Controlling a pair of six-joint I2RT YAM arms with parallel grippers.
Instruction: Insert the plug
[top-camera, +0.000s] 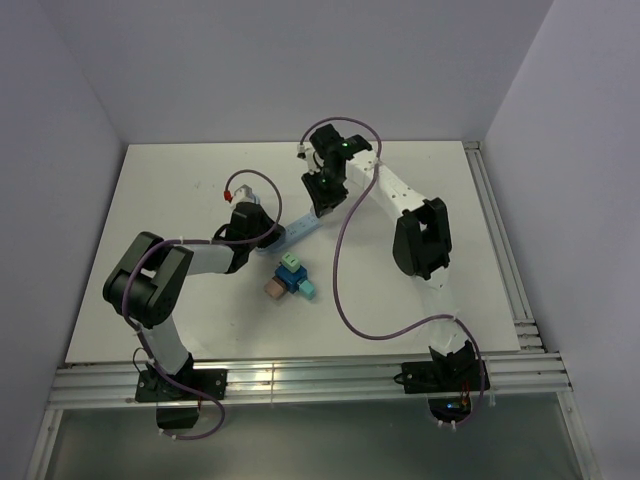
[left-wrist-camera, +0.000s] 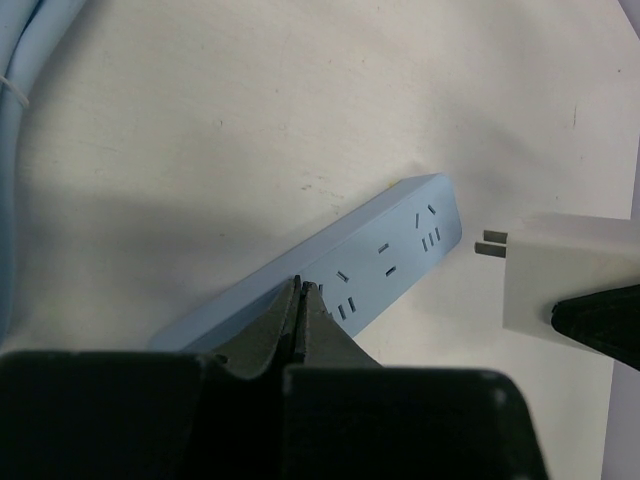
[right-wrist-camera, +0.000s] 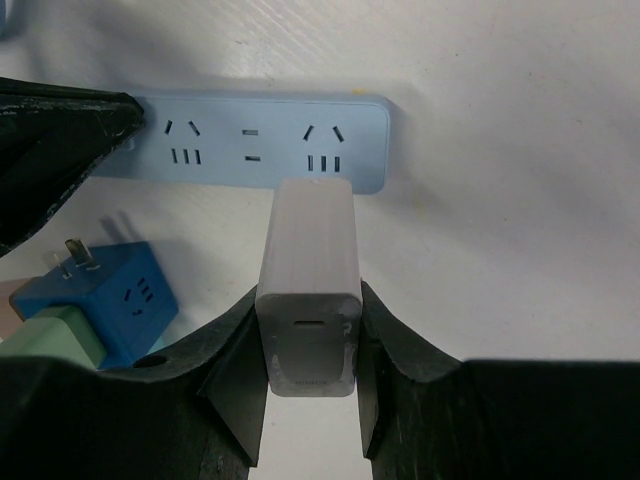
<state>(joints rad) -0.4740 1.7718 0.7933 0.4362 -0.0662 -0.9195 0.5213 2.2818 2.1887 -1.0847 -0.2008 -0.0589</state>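
A light blue power strip (top-camera: 300, 228) lies on the white table; it also shows in the left wrist view (left-wrist-camera: 380, 265) and the right wrist view (right-wrist-camera: 260, 150). My right gripper (right-wrist-camera: 308, 375) is shut on a white plug adapter (right-wrist-camera: 308, 290), held just above the strip's end sockets. In the left wrist view the adapter (left-wrist-camera: 570, 275) hangs beside the strip's end, its prongs clear of the sockets. My left gripper (left-wrist-camera: 300, 300) is shut with nothing between its fingers, its tips resting on the strip near the other end.
A cluster of blue, green and tan cube adapters (top-camera: 290, 278) sits near the strip, also in the right wrist view (right-wrist-camera: 100, 305). The strip's light blue cable (left-wrist-camera: 20, 120) runs along the left. Purple arm cables loop over the table.
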